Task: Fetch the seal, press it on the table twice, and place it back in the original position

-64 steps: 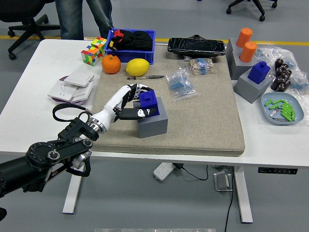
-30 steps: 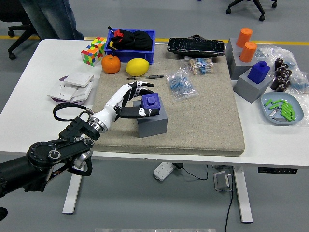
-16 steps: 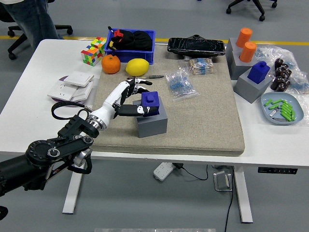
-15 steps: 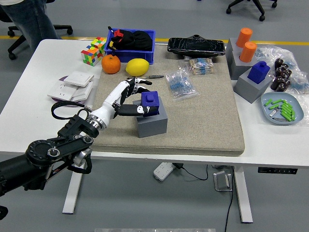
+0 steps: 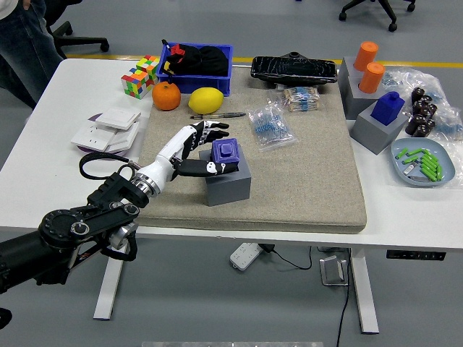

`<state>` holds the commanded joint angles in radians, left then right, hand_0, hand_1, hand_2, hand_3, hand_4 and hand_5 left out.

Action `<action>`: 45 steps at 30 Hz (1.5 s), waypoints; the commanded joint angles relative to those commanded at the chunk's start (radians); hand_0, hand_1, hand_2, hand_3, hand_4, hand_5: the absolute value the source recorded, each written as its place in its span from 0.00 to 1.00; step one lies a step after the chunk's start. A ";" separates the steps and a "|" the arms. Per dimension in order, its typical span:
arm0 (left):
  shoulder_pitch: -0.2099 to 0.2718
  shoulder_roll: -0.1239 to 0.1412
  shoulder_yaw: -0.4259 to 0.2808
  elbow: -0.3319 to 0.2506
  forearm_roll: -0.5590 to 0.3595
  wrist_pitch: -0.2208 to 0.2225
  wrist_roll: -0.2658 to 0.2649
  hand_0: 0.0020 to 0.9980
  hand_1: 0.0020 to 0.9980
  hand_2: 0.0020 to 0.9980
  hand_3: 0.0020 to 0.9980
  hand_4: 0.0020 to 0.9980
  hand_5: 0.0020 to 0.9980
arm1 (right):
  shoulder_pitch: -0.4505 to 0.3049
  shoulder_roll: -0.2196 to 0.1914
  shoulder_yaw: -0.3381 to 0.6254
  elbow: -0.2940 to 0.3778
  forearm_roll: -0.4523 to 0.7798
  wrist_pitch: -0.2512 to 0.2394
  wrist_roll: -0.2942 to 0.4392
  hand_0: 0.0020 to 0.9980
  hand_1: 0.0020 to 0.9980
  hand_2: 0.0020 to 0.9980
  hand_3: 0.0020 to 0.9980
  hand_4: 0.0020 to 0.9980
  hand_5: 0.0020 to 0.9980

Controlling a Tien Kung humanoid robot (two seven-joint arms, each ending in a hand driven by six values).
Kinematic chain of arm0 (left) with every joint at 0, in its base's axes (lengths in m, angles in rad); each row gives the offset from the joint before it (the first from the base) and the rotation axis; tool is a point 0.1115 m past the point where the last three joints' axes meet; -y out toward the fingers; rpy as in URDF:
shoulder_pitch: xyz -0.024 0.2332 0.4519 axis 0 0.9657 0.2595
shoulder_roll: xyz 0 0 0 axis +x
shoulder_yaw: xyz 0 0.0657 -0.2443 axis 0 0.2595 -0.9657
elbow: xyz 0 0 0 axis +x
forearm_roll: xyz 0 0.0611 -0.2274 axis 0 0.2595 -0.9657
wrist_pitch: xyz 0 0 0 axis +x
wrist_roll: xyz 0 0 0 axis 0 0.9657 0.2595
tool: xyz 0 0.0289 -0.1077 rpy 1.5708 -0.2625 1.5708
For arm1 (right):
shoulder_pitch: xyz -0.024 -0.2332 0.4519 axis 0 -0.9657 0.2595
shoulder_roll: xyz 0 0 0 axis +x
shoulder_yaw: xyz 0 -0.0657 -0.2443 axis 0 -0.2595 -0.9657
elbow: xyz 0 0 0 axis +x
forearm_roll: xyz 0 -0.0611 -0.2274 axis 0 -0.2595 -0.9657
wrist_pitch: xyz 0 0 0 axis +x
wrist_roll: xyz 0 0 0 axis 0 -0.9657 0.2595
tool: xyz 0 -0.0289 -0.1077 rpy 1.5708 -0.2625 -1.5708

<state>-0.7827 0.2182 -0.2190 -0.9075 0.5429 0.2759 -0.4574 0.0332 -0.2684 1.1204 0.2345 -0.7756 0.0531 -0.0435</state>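
left robot hand (image 5: 189, 148) fingers spread beside blue seal (image 5: 226, 154) | seal seated in grey block (image 5: 229, 183) | beige mat (image 5: 304, 181)

- Lighting's bright and pretty even, looks like overhead room light; nothing sits in real darkness.
- Shadows are soft and short, just small smudges under the grey block (image 5: 228, 182) and the fruit on the mat (image 5: 289, 166).
- The white surface (image 5: 43, 166) runs nearly blown out on the left.
- A bit of glare on the plastic bags (image 5: 271, 126).
- Focus is decent across the frame, though fine detail is a little soft.
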 joint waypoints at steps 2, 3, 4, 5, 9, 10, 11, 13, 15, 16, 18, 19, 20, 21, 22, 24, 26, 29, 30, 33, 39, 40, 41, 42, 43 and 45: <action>0.000 0.000 -0.001 -0.001 -0.001 0.003 -0.005 0.86 0.87 0.80 0.79 0.97 0.16 | 0.000 0.000 0.000 0.000 0.000 0.000 0.000 0.72 0.68 0.64 0.61 0.71 0.51; 0.000 0.000 -0.001 -0.002 -0.002 0.004 -0.007 0.86 0.87 0.80 0.79 0.97 0.16 | -0.001 -0.001 0.000 0.000 0.000 -0.001 0.001 0.72 0.68 0.64 0.61 0.71 0.51; 0.000 0.000 -0.001 -0.002 -0.003 0.005 -0.008 0.86 0.87 0.80 0.79 0.97 0.16 | -0.001 -0.001 0.000 0.000 0.000 -0.001 0.001 0.72 0.68 0.64 0.61 0.71 0.51; 0.000 0.000 -0.001 -0.002 -0.003 0.006 -0.010 0.86 0.87 0.80 0.79 0.97 0.16 | -0.001 -0.001 0.000 0.000 -0.001 -0.002 0.001 0.72 0.68 0.64 0.61 0.71 0.51; -0.002 0.001 -0.001 -0.002 -0.004 0.013 -0.017 0.86 0.84 0.71 0.77 0.98 0.17 | 0.000 -0.001 0.000 0.000 0.000 -0.004 0.003 0.72 0.68 0.64 0.61 0.71 0.51; -0.003 0.001 -0.001 -0.003 -0.005 0.015 -0.020 0.86 0.84 0.71 0.77 0.98 0.17 | 0.000 -0.001 0.001 0.000 0.000 -0.004 0.004 0.72 0.68 0.64 0.61 0.71 0.51; -0.003 0.001 -0.001 -0.003 -0.005 0.018 -0.023 0.86 0.84 0.71 0.77 0.98 0.17 | 0.000 0.000 0.001 0.000 0.000 -0.004 0.004 0.72 0.68 0.64 0.61 0.71 0.51; -0.005 0.001 -0.002 -0.004 -0.006 0.022 -0.030 0.79 0.66 0.48 0.72 0.97 0.14 | 0.000 -0.001 0.002 0.000 0.000 -0.004 0.004 0.72 0.68 0.64 0.61 0.71 0.51; -0.006 0.002 -0.001 -0.005 -0.012 0.021 -0.037 0.79 0.66 0.48 0.72 0.97 0.14 | 0.000 -0.001 0.002 0.000 0.000 -0.005 0.005 0.72 0.68 0.64 0.61 0.71 0.51; -0.006 0.002 -0.001 -0.006 -0.015 0.022 -0.039 0.79 0.66 0.48 0.72 0.97 0.14 | 0.000 -0.002 0.002 0.000 0.000 -0.005 0.005 0.72 0.68 0.64 0.61 0.71 0.51; -0.005 0.002 -0.001 -0.007 -0.015 0.021 -0.041 0.79 0.66 0.48 0.72 0.97 0.14 | 0.000 -0.001 0.002 0.000 0.000 -0.006 0.006 0.72 0.68 0.64 0.61 0.71 0.51; -0.005 0.002 -0.001 -0.007 -0.016 0.020 -0.041 0.74 0.53 0.40 0.67 0.96 0.12 | 0.000 -0.002 0.002 0.000 0.001 -0.006 0.006 0.72 0.68 0.64 0.61 0.71 0.51; -0.005 0.002 0.000 -0.007 -0.017 0.019 -0.041 0.74 0.53 0.40 0.67 0.96 0.12 | 0.000 -0.001 0.001 0.001 0.001 -0.006 0.006 0.72 0.68 0.64 0.61 0.71 0.51; -0.005 0.002 0.001 -0.007 -0.017 0.019 -0.041 0.74 0.53 0.40 0.67 0.96 0.12 | 0.000 -0.001 0.001 0.001 0.001 -0.007 0.006 0.72 0.68 0.64 0.61 0.71 0.51; -0.004 0.002 0.001 -0.007 -0.018 0.018 -0.040 0.74 0.53 0.40 0.67 0.96 0.12 | 0.000 -0.001 0.001 0.000 0.001 -0.007 0.007 0.72 0.68 0.64 0.61 0.71 0.51; -0.004 0.002 0.002 -0.007 -0.019 0.016 -0.039 0.74 0.53 0.40 0.67 0.96 0.12 | 0.000 -0.001 0.000 0.001 0.002 -0.006 0.007 0.72 0.68 0.64 0.61 0.71 0.51; -0.004 0.002 0.002 -0.007 -0.020 0.015 -0.039 0.68 0.46 0.37 0.62 0.95 0.12 | 0.000 -0.001 0.000 0.001 0.001 -0.007 0.007 0.72 0.68 0.64 0.61 0.71 0.51; -0.004 0.002 0.001 -0.007 -0.021 0.016 -0.039 0.68 0.46 0.37 0.62 0.95 0.12 | 0.000 -0.001 -0.002 0.000 0.002 -0.007 0.007 0.72 0.68 0.64 0.61 0.71 0.51; -0.004 0.002 0.001 -0.007 -0.021 0.017 -0.039 0.68 0.46 0.37 0.62 0.95 0.12 | 0.000 -0.001 -0.003 0.000 0.002 -0.007 0.007 0.72 0.68 0.64 0.61 0.71 0.51; -0.004 0.003 0.000 -0.007 -0.022 0.017 -0.038 0.67 0.47 0.37 0.62 0.94 0.13 | -0.001 -0.002 -0.005 0.000 0.003 -0.007 0.008 0.72 0.68 0.64 0.61 0.71 0.50; -0.007 0.001 0.002 -0.008 -0.024 0.019 -0.032 0.67 0.48 0.37 0.62 0.94 0.14 | 0.001 -0.002 -0.007 0.000 0.005 -0.007 0.009 0.72 0.67 0.64 0.61 0.71 0.51; -0.008 0.001 0.001 -0.007 -0.024 0.021 -0.029 0.67 0.48 0.37 0.62 0.94 0.14 | 0.001 -0.002 -0.007 0.000 0.005 -0.007 0.008 0.72 0.67 0.64 0.61 0.71 0.51; -0.008 0.000 0.000 -0.006 -0.025 0.022 -0.027 0.67 0.48 0.37 0.62 0.94 0.14 | 0.002 -0.002 -0.007 0.000 0.005 -0.007 0.008 0.72 0.67 0.64 0.61 0.71 0.51; -0.009 -0.001 -0.001 -0.003 -0.024 0.023 -0.022 0.67 0.48 0.37 0.62 0.94 0.14 | 0.002 -0.002 -0.007 0.000 0.005 -0.007 0.008 0.72 0.67 0.64 0.61 0.71 0.51; -0.009 -0.003 -0.003 -0.001 -0.024 0.022 -0.017 0.78 0.69 0.59 0.72 0.94 0.15 | 0.002 -0.003 -0.008 0.001 0.005 -0.007 0.009 0.72 0.67 0.64 0.61 0.71 0.50; -0.009 -0.003 -0.006 0.000 -0.024 0.019 -0.011 0.78 0.69 0.59 0.72 0.94 0.15 | 0.002 -0.003 -0.008 0.000 0.005 -0.007 0.008 0.72 0.67 0.64 0.61 0.71 0.50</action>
<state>-0.7913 0.2149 -0.2245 -0.9070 0.5191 0.2949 -0.4687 0.0356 -0.2715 1.1120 0.2349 -0.7705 0.0458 -0.0351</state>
